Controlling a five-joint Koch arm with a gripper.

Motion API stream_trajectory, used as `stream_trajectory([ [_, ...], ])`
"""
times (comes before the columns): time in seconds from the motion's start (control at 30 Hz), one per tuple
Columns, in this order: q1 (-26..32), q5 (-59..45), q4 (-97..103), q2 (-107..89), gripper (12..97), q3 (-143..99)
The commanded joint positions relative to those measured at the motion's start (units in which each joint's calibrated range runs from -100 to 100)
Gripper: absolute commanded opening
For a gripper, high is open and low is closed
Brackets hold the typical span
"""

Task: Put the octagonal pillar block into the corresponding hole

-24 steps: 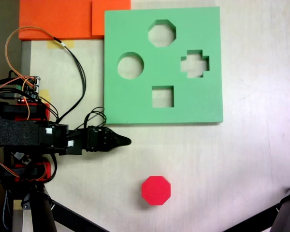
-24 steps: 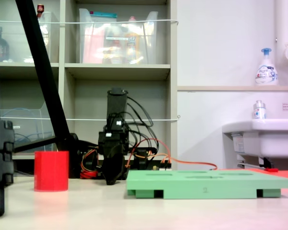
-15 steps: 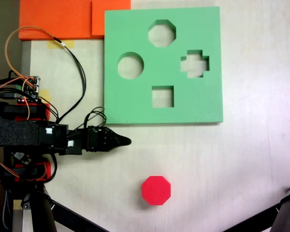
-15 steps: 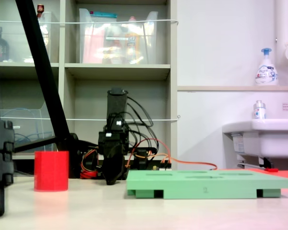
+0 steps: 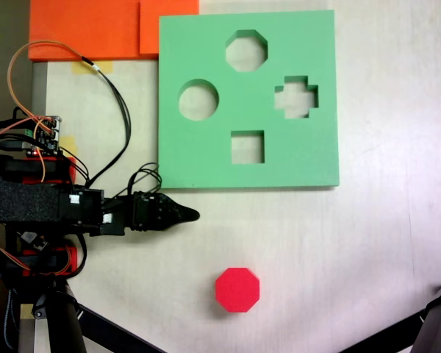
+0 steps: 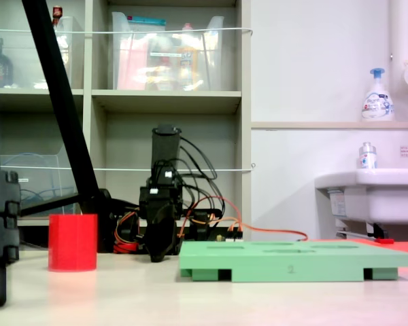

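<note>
The octagonal pillar block, bright red with a flat top, stands upright on the pale table at the bottom centre of a fixed view, and at the left in the low one. The green foam board lies flat above it, with the corresponding hole near its top edge. My gripper rests low on the table just below the board's lower left corner, pointing right, partly open and holding nothing. It lies up and to the left of the block, well apart from it. From the low view the gripper faces the camera, between the block and the board.
The board also has a round cutout, a cross cutout and a square cutout. Orange foam sheets lie at the top left. Black tripod legs cross the bottom corners. Shelves and a sink stand behind the table.
</note>
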Motion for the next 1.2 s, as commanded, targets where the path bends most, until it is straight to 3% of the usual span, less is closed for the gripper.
stream_trajectory([
  [0.0,0.83,0.00,-4.10,-0.41,49.4,-0.88],
  [0.17,0.10,1.90,-4.10,-0.41,49.9,-0.88],
  [0.47,-4.15,26.76,-3.33,-0.41,45.4,-0.88],
  [0.57,-5.32,32.04,-17.67,-0.41,44.2,11.18],
  [0.73,-5.37,41.17,-57.73,-0.41,41.7,42.29],
  [0.83,-5.52,44.20,-67.55,-0.41,36.0,53.85],
  [0.97,-5.71,45.08,-87.49,6.57,35.9,72.20],
  [1.17,-8.89,45.03,-98.37,24.87,36.0,92.54],
])
